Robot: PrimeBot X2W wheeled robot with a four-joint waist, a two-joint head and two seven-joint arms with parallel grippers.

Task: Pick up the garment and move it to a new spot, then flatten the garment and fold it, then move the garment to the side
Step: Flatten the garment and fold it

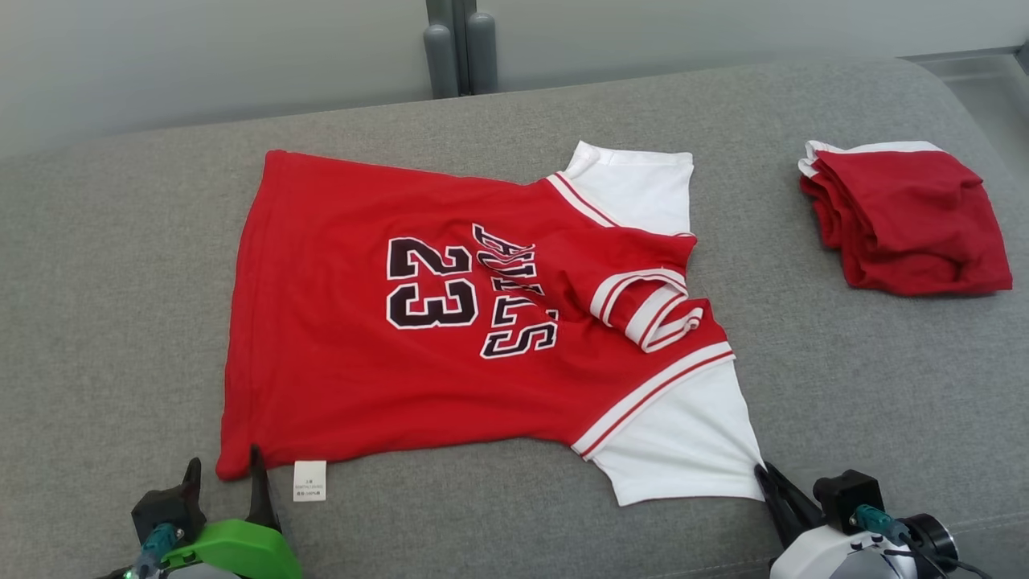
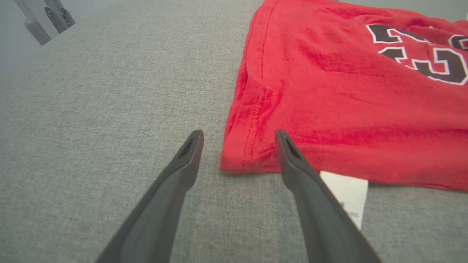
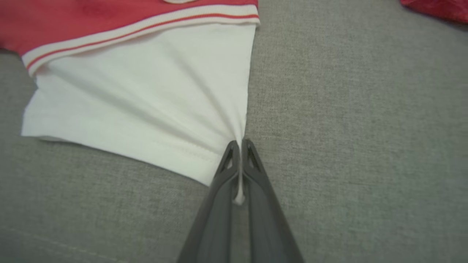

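Jersey (image 1: 418,322) lying spread on sofa (image 1: 120,281), right gripper (image 3: 240,144) pinching sleeve (image 3: 146,91) corner, left gripper (image 2: 237,137) gaping wide at hem (image 2: 252,113); flattening done, folding starting.

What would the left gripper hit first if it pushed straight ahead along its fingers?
The red jersey: its hem corner lies just ahead, between the open fingers of the left gripper. Whether the tips would ride over it or catch it is unclear.

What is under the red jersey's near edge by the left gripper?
A white care label pokes out from under the jersey, lying on the grey cushion. Its attached end is hidden by the fabric.
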